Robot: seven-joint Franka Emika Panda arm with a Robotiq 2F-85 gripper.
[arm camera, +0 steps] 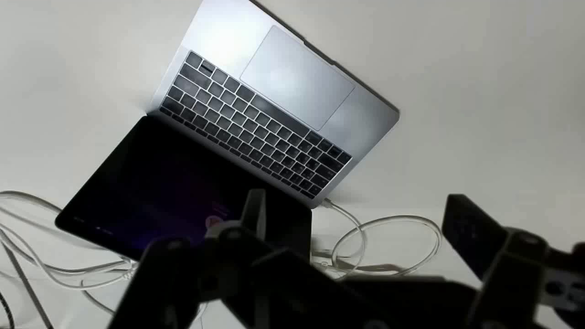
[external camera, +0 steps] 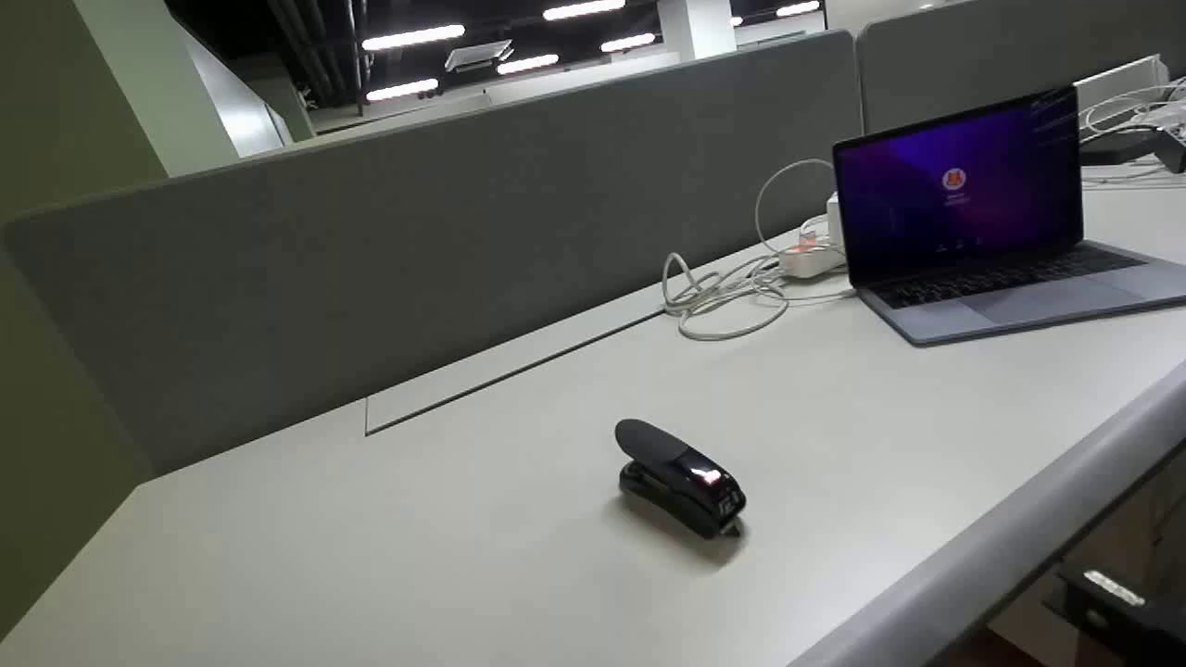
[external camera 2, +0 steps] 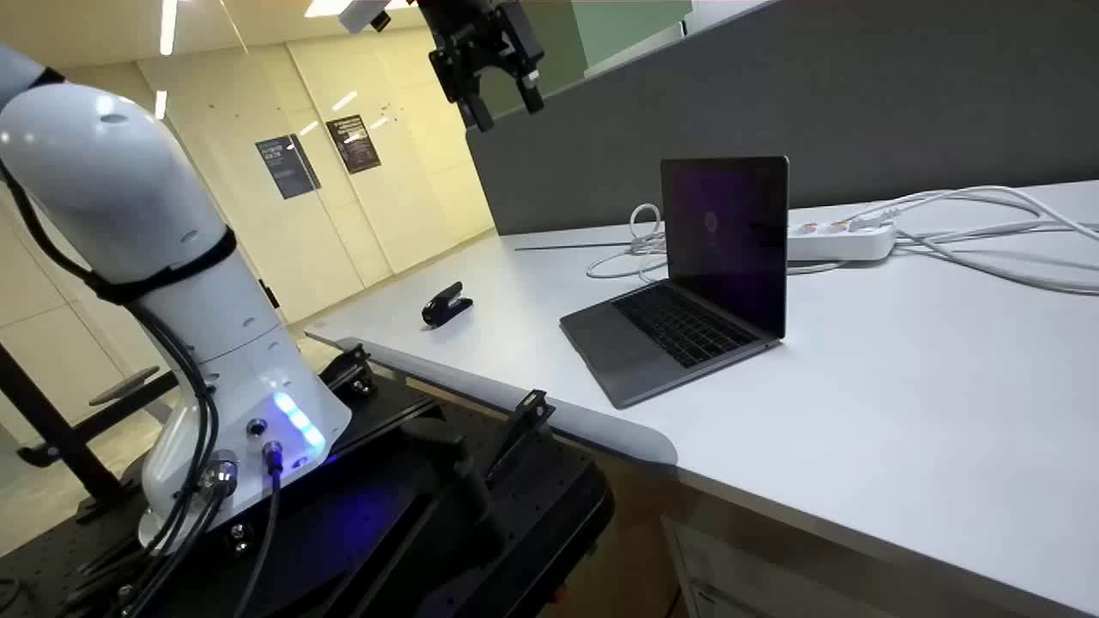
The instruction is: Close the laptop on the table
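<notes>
The silver-grey laptop stands open on the off-white table, its screen raised and its keyboard bare. It shows in both exterior views, and from above in the wrist view. Its screen shows dark purple wallpaper. My gripper is high above the table, well above the laptop and apart from it. In the wrist view my gripper has its fingers wide apart with nothing between them. One finger covers part of the screen in that view. The gripper is out of view in an exterior view.
A black stapler lies on the table, also seen in an exterior view. A white power strip and loose white cables lie behind the laptop. A cable plugs into its side. A grey partition runs along the back.
</notes>
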